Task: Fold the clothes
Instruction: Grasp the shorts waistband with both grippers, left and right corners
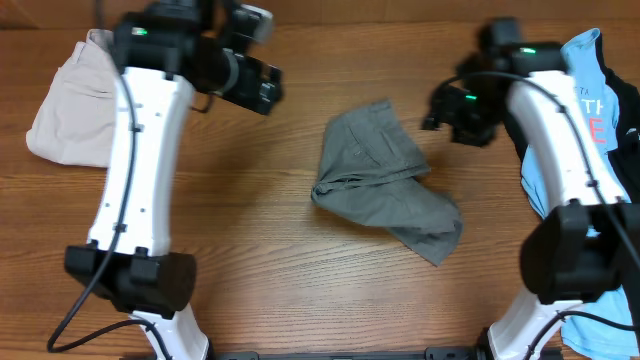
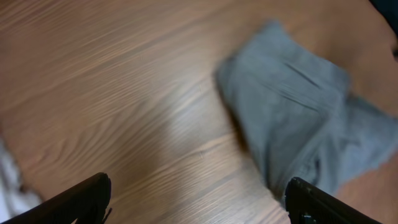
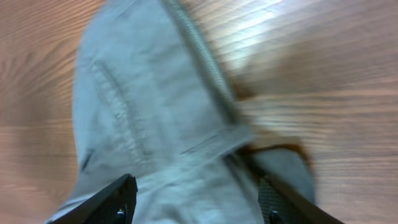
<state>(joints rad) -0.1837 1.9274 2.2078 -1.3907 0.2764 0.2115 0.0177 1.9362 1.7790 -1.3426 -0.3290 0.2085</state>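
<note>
Lying crumpled on worktop (image 1: pixel 250 230), centre: grey shorts (image 1: pixel 385 180); L pincer (image 2: pixel 199 196) wide, empty; R pincer (image 3: pixel 196 199) wide, over shorts.

Looks like a robotics lab: wood-grain table (image 1: pixel 270 250) carrying a white left arm (image 1: pixel 140 180) and right arm (image 1: pixel 560 140).

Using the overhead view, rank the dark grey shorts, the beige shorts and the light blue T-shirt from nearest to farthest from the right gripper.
From the right gripper:
1. Dark grey shorts, in the middle, just beside the fingers.
2. Light blue T-shirt, right edge.
3. Beige shorts, far left edge.
</note>
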